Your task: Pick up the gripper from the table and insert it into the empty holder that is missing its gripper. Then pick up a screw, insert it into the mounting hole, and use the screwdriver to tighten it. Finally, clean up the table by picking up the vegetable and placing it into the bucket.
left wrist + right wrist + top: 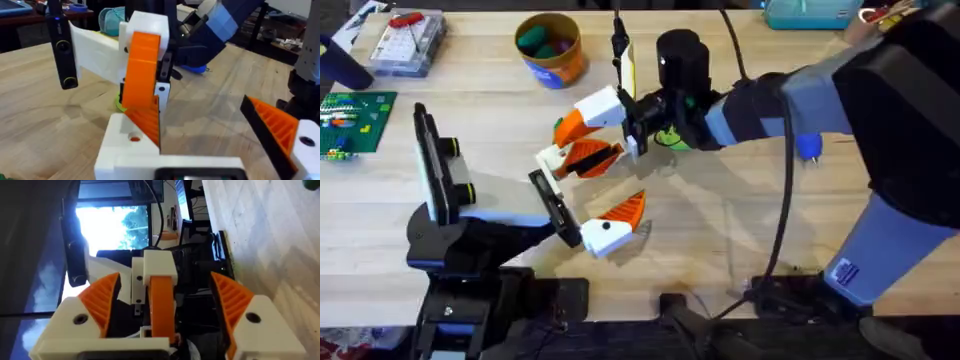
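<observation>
My right gripper (582,140) is open and empty, hanging above the table. If it tilts in my pads, the base misses the plate and jams against the mounted finger (615,222).

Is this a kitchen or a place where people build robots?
It looks like a robotics lab or workshop, not a kitchen. A green circuit board and a clear parts box sit on the wooden table, and monitors on desks stand in the room behind.
</observation>
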`<action>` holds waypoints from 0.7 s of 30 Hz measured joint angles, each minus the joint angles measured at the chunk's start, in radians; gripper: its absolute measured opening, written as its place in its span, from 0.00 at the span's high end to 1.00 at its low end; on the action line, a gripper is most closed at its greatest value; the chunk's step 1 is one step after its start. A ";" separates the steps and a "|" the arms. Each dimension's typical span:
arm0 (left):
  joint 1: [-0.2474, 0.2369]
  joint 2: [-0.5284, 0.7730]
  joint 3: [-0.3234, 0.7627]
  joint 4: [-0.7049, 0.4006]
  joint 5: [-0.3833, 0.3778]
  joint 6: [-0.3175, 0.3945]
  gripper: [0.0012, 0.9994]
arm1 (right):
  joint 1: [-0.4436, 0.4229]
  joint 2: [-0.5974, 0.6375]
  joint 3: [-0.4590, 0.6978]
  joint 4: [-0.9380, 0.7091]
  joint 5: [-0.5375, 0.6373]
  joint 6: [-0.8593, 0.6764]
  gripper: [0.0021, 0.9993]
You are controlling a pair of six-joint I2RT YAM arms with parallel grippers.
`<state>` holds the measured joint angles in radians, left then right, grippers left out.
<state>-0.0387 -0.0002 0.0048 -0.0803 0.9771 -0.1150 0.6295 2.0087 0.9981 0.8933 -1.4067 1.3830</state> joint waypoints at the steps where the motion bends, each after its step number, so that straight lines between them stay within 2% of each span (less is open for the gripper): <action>1: 0.000 0.000 0.000 0.000 0.000 0.000 0.01 | -0.002 0.000 0.000 0.000 0.000 0.000 0.01; 11: 0.000 0.000 0.000 0.000 0.000 0.000 0.01 | -0.059 0.000 0.000 0.003 0.018 0.000 0.00; 21: 0.000 0.000 0.000 0.000 0.000 0.000 0.01 | -0.066 0.001 0.000 0.053 0.034 0.000 0.00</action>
<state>-0.0387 0.0002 0.0048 -0.0803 0.9771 -0.1154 0.5632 2.0094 0.9981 0.9463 -1.3730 1.3827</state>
